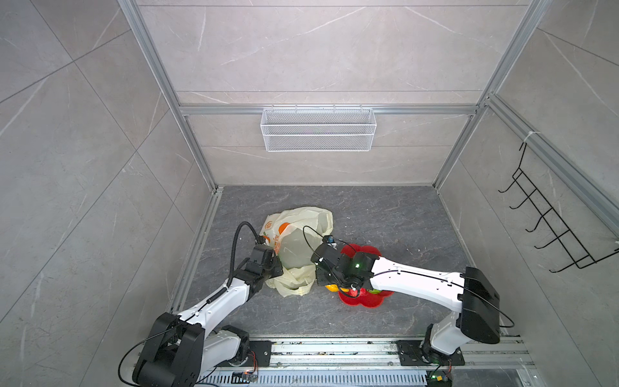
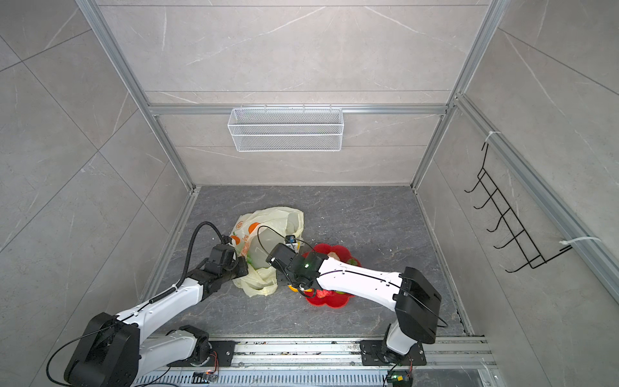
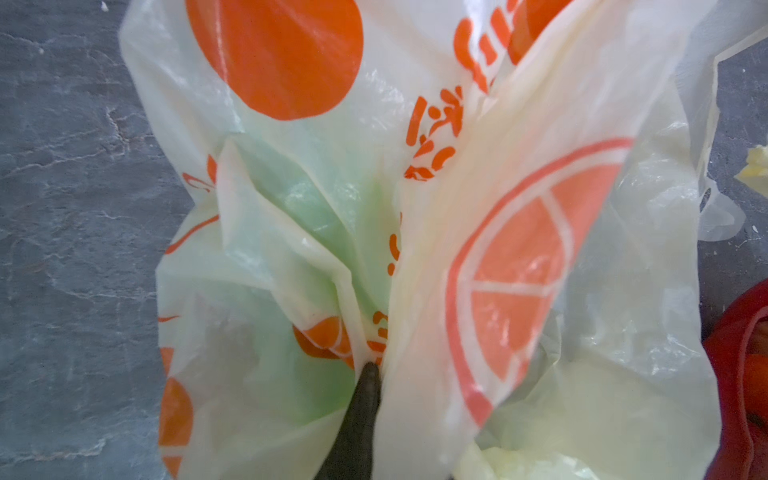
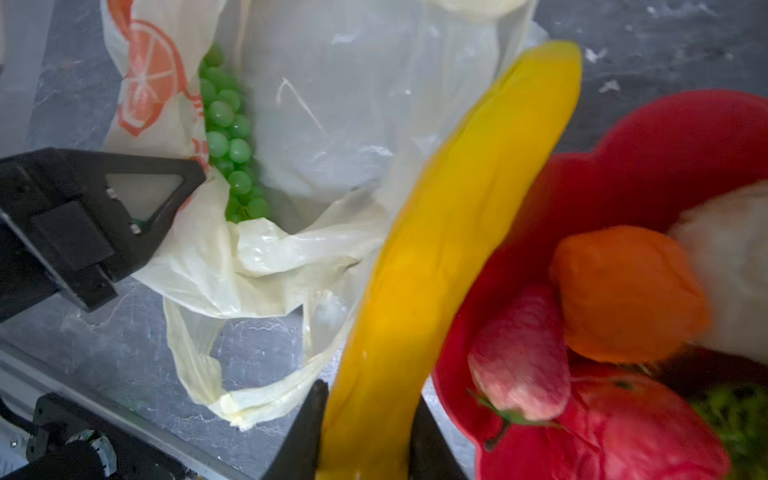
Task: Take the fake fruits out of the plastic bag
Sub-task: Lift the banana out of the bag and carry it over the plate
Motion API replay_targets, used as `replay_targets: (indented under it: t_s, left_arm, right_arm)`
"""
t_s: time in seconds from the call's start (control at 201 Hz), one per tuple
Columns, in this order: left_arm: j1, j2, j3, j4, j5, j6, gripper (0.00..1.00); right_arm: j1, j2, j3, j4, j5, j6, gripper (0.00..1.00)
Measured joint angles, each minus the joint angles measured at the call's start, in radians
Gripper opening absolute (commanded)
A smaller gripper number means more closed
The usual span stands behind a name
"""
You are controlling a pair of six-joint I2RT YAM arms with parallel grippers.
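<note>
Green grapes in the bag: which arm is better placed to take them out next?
Right, probably. The left gripper is shut on the plastic bag, holding its mouth open; the right gripper is beside that mouth, facing the green grapes, but must first release the banana it grips into the red dish.

Both top views look down from high above the bag [image 1: 301, 217], facing the back wall [image 1: 318, 50], and they share almost the whole scene. The left wrist view is very near the bag's printed side. The right wrist view looks along the banana [image 4: 449, 249] from near, with the bag behind it and the dish [image 4: 665, 137] beside it.
</note>
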Motion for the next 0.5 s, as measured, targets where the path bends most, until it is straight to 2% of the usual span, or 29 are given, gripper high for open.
replay_targets:
  t_s: [0.199,0.498]
  left_arm:
    - [0.000,-0.001,0.000,0.000,0.005,0.000,0.12]
    - [0.000,-0.037,0.000,-0.001,0.019,0.000,0.12]
  right_arm:
    - [-0.008,-0.011,-0.010,-0.056,0.101,0.129,0.27]
    - [-0.112,0.076,0.012,-0.057,0.128,0.263,0.28]
